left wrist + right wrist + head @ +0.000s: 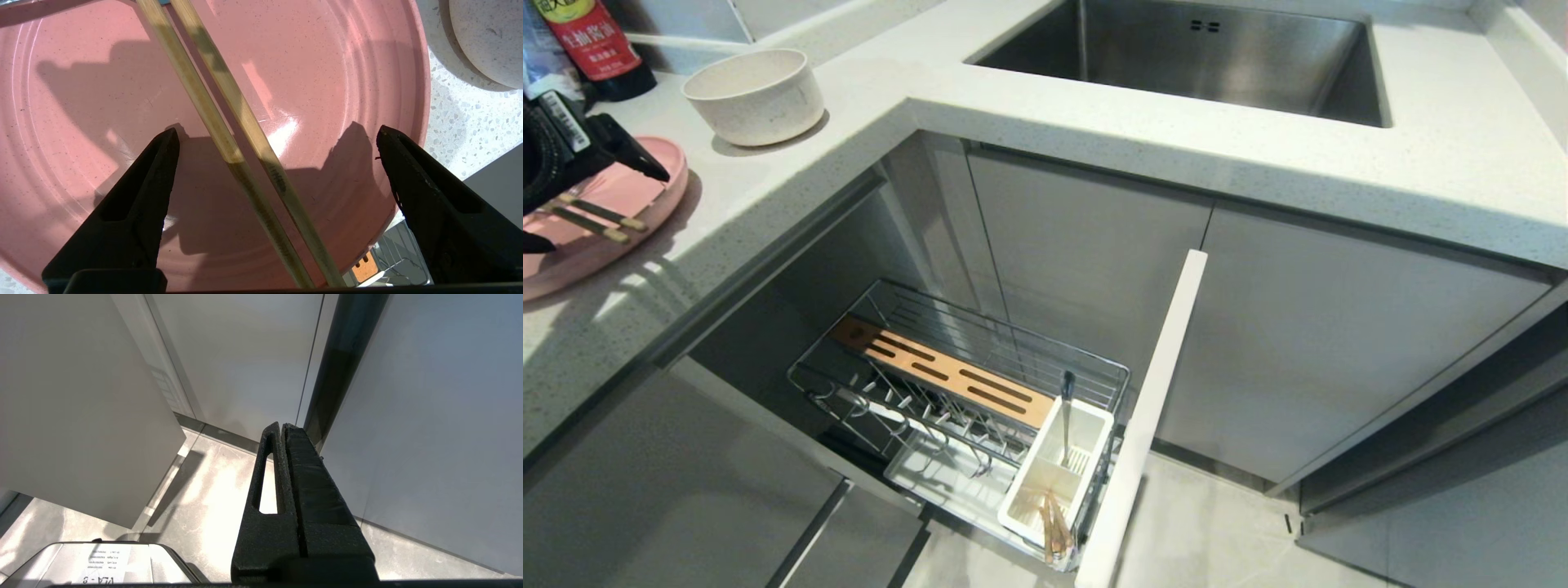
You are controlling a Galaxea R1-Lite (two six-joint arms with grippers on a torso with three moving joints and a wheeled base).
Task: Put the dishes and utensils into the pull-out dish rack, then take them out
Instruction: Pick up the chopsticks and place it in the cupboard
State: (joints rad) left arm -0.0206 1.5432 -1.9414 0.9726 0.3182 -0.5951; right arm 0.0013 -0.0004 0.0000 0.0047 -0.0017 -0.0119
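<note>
At the counter's left edge the left gripper (278,132) hovers over the pink plate (645,184), fingers spread wide, straddling the chopsticks (229,134) lying on it. The speckled bowl (755,95) sits just behind. Below, the pulled-out dish rack (964,392) holds a fork (1067,416) upright in its caddy (1058,474). The right gripper (282,428) hangs by the cabinets, fingers together.

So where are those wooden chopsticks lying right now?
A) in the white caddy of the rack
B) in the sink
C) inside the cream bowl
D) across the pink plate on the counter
D: the chopsticks lie across the pink plate on the counter, between the open jaws of the left gripper; the cream bowl stands apart from them.
</note>
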